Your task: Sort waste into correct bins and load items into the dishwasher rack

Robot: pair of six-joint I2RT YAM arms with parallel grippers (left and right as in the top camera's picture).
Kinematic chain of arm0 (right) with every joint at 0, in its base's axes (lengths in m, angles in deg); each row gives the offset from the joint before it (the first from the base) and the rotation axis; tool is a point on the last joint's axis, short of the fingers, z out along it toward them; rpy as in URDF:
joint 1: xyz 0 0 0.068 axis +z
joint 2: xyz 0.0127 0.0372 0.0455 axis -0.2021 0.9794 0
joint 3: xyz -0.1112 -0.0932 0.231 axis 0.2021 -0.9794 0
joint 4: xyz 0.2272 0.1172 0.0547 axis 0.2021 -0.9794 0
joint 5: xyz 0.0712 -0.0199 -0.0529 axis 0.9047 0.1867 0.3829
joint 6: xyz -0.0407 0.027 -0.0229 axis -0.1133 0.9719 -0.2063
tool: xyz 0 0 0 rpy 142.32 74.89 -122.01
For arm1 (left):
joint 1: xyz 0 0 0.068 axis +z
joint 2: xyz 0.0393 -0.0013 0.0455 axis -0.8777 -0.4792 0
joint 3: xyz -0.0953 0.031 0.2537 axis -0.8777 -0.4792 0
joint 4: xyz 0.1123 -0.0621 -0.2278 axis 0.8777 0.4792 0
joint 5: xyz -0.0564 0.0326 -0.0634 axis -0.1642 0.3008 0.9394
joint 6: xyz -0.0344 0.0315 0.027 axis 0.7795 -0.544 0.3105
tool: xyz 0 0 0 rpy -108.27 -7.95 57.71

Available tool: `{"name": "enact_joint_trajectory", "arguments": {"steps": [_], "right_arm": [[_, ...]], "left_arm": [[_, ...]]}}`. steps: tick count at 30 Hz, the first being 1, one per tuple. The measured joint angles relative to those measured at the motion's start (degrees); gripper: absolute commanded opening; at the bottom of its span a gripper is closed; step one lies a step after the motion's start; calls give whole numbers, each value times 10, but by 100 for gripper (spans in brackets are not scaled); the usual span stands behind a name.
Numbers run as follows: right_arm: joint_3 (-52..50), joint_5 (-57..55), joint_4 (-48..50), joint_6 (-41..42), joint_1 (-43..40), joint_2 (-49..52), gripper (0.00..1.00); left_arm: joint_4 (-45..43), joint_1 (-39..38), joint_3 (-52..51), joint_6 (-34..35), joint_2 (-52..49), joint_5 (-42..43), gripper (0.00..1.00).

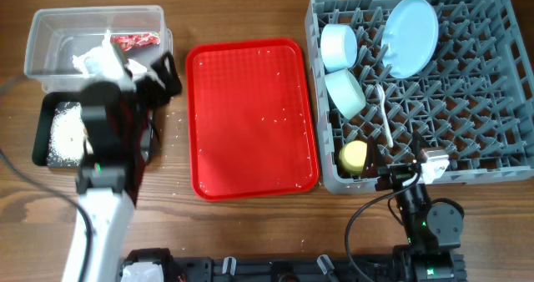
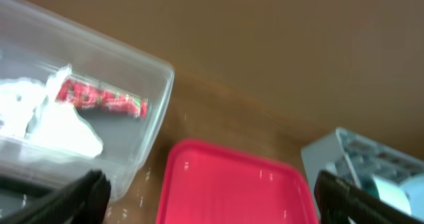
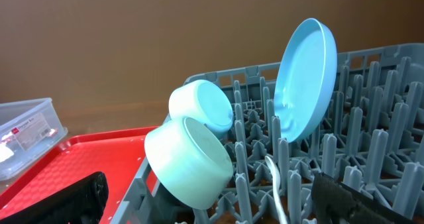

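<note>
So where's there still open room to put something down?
The red tray, between the clear tub and the rack, is almost bare. The rack's right half is empty. Its left side is crowded: blue bowl, green-white bowl, plate, spoon, cup.

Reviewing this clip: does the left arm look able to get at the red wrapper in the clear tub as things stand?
Probably yes. The left gripper hangs open close by the clear tub, which has no lid, and the red wrapper lies uncovered beside the tissue.

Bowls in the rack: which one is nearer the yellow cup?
The pale green-white bowl, just behind the yellow cup; the pale blue bowl sits farther back, beyond it.
</note>
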Motion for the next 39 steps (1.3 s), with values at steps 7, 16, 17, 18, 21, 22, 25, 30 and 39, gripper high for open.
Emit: {"name": "enact_joint_trajectory", "arguments": {"steps": [7,16,17,18,21,22,25,30,39], "right_arm": [[0,0,0,0,0,0,100],[0,0,0,0,0,0,100],[0,0,0,0,0,0,100],[0,0,0,0,0,0,100],[0,0,0,0,0,-1,100],[0,0,0,0,0,-1,100],[0,0,0,0,0,-1,100],[0,0,0,0,0,-1,100],[0,0,0,0,0,-1,100]], "left_arm": [[-26,0,-206,12,202,0,100],[-25,-2,-345,13,405,-13,100],[-25,-4,-355,13,424,-16,100],[-25,-6,-361,13,437,-18,100],[-25,-13,-383,13,482,-26,100],[-20,-13,-390,13,496,-28,100],[10,-14,-397,13,523,-30,100],[40,-15,-399,10,562,-31,100],[40,-22,-399,8,591,-30,100]]}}
